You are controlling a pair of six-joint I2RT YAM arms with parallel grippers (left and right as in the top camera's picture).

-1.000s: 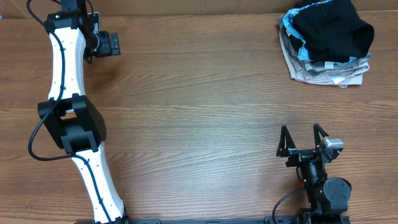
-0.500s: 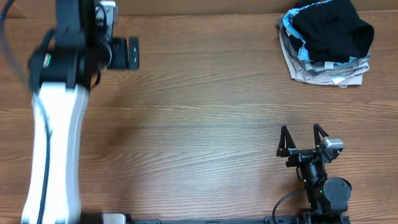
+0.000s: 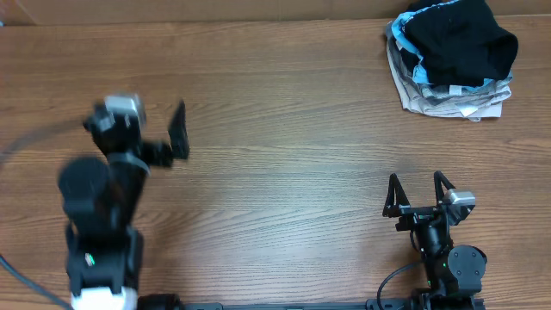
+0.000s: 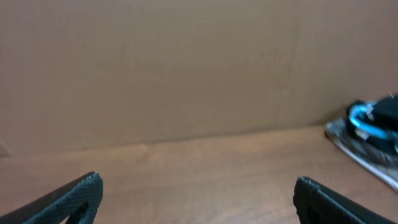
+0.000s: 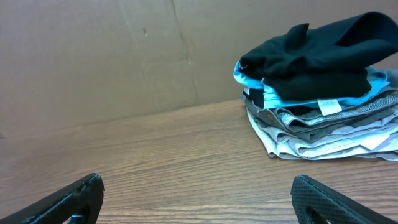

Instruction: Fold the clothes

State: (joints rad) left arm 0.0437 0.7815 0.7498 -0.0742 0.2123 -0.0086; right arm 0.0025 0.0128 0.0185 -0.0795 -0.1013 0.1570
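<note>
your left arm has swung back from the far left edge toward its base, and it's blurry in the overhead view. the left gripper (image 4: 198,185) is spread wide with nothing in it, and so is the right gripper (image 3: 417,186), parked near the front. the clothes pile (image 3: 449,65) sits in the far right corner, well apart from both. it looks soft, light and floppy, so i'd pinch the black top garment (image 3: 461,39) by an edge so only that layer lifts.
</note>
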